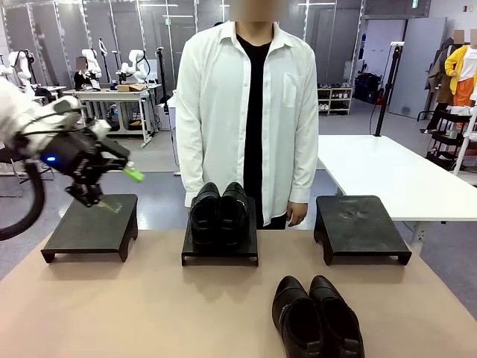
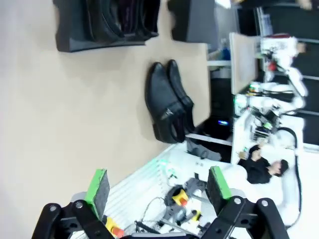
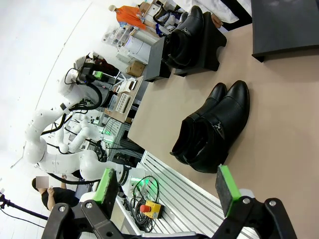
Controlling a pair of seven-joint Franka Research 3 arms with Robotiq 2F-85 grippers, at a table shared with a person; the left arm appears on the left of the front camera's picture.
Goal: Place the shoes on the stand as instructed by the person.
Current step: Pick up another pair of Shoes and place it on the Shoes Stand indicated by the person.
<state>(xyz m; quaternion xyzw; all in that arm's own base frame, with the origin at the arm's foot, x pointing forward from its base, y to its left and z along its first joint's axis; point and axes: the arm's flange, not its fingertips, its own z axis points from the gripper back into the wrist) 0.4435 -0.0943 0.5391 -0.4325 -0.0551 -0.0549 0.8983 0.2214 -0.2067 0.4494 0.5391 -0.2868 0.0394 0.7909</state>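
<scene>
Front view first: three black stands sit in a row along the table's far edge, the left stand (image 1: 89, 227), the middle stand (image 1: 220, 255) and the right stand (image 1: 361, 224). The glossy dress shoes (image 1: 218, 212) are side by side on the middle stand. The ankle boots (image 1: 317, 321) are down on the table (image 1: 149, 306) itself, right by the near edge and a bit right of the middle, touching each other, toes pointing at the far edge.

The left gripper (image 1: 123, 190) hangs tilted over the left stand, toward the far left corner. Its green pads are spread wide with nothing between them. Its own wrist view says the same, fingers (image 2: 97, 186) well apart and the boots lying farther off.

The right gripper (image 3: 167, 186) is spread wide too and isn't holding anything. In its wrist view the boots lie just ahead of it, buckled straps showing on their sides.

The person (image 1: 250, 112) stands at the far edge right behind the middle stand, one hand (image 1: 297, 215) hanging loosely curled and holding nothing.
</scene>
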